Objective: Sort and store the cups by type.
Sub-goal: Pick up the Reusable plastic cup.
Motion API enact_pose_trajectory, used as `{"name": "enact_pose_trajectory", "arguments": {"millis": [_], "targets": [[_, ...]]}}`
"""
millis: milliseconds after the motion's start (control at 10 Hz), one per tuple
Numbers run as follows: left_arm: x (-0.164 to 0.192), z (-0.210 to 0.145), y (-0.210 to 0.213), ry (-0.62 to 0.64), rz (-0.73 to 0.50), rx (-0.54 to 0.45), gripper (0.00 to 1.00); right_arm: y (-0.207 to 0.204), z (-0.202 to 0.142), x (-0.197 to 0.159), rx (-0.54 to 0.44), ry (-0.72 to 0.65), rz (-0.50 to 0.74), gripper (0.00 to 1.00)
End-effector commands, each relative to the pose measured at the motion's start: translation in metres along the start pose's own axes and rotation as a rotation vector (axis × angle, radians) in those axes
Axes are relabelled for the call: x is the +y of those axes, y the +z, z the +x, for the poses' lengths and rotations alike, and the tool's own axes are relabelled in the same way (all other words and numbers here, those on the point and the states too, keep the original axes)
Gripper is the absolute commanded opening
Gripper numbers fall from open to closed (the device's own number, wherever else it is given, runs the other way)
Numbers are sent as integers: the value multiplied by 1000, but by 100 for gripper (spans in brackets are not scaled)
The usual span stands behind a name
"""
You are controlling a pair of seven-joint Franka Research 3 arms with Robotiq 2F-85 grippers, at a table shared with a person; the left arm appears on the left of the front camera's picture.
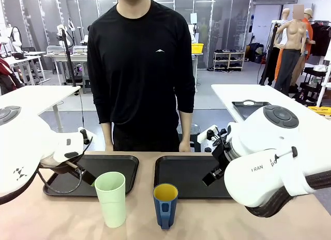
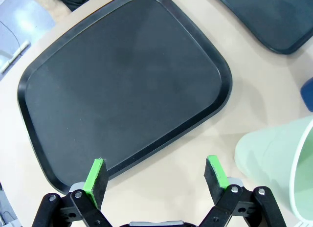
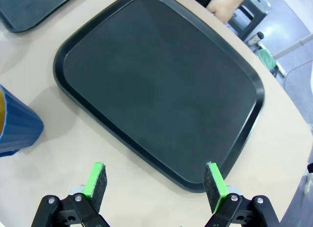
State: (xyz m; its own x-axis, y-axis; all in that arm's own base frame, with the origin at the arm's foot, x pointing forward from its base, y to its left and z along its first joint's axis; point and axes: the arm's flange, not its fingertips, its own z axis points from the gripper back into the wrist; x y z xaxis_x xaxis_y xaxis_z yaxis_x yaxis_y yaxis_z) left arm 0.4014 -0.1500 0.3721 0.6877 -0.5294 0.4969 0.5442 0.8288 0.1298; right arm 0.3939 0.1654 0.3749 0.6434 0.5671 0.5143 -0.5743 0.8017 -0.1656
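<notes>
A tall mint-green tumbler [image 1: 111, 198] stands upright near the table's front edge, left of centre. Just to its right is a shorter dark blue cup [image 1: 165, 205] with a yellow inside, also upright. My left gripper [image 2: 155, 170] hangs open and empty over the near edge of the left black tray [image 2: 122, 85]. The tumbler [image 2: 279, 163] lies off to its side, apart from the fingers. Over the near edge of the right black tray [image 3: 161, 85] my right gripper [image 3: 155, 175] is open and empty, and the blue cup [image 3: 14, 129] sits apart from it.
Both black trays [image 1: 126, 165] [image 1: 186, 175] lie side by side across the table's middle with nothing on them. A person in black stands at the far edge, hands [image 1: 184, 146] resting by the trays. Bare tabletop runs along the front around the cups.
</notes>
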Motion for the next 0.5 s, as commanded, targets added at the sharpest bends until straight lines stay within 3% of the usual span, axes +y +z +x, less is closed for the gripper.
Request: {"name": "enact_pose_trajectory", "arguments": {"millis": [0,400], "targets": [[2,3,18,26,28,3,100,22,14,18,-35,-60,-76,100],[-14,17,93,36,61,-119,100,97,49,53,-132,-44,-201,100]]}}
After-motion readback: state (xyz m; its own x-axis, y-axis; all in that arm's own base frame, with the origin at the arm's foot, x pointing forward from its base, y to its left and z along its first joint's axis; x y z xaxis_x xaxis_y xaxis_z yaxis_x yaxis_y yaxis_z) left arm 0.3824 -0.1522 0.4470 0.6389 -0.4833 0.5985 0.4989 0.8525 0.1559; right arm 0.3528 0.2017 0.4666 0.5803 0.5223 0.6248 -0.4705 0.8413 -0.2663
